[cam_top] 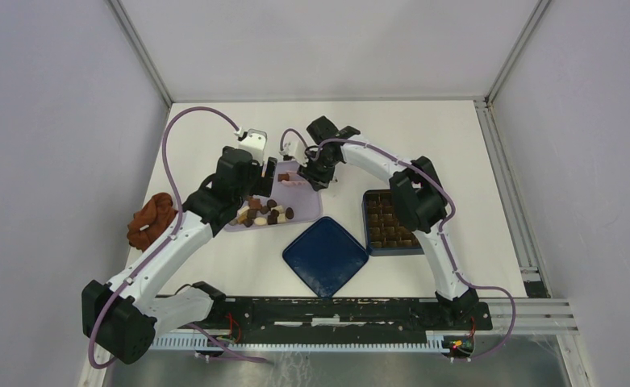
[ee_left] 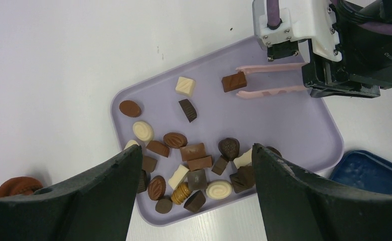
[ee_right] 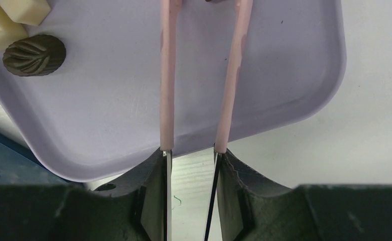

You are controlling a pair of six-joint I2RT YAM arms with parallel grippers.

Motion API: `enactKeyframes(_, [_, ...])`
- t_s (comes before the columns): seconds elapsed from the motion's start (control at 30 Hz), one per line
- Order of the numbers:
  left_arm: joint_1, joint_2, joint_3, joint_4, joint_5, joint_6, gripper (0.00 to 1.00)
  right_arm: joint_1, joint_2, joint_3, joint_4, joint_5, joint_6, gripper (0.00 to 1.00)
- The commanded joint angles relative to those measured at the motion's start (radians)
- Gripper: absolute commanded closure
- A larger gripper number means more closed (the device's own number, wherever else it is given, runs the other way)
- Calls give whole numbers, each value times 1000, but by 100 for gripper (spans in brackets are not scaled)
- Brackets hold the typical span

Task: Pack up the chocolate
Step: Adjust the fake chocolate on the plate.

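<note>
The chocolate (ee_left: 193, 170) lies as many small brown, dark and cream pieces on a lavender tray (ee_left: 284, 125), mostly near its front edge. My left gripper (ee_left: 194, 150) hangs open over that pile with nothing between its fingers. My right gripper (ee_left: 309, 76) is part open, with a long pink tip on each of its two fingers. The pink tips sit on either side of one brown square piece (ee_left: 234, 81) at the tray's far side. In the right wrist view the two pink tips (ee_right: 166, 75) run out from my right gripper (ee_right: 191, 155) over the tray (ee_right: 108, 100).
An open box with empty brown compartments stands to the right of the tray (cam_top: 307, 208). A dark blue lid (cam_top: 325, 256) lies in front of the tray. A reddish-brown cloth (cam_top: 150, 219) is bunched at the table's left edge.
</note>
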Motion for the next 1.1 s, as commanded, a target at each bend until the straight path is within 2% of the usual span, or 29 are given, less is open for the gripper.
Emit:
enactKeyframes(0.0, [4, -8, 0, 24, 4, 59, 15, 24, -5, 42, 0, -73, 6, 60])
enactKeyframes(0.2, [4, -19, -4, 29, -21, 57, 15, 23, -66, 45, 0, -39, 25, 60])
enactKeyframes(0.53, [9, -56, -19, 45, -69, 50, 15, 43, -46, 103, -60, 30, 26, 59])
enactKeyframes(1.07, [11, -64, -21, 47, -76, 50, 15, 50, 9, 140, -47, 135, 56, 57])
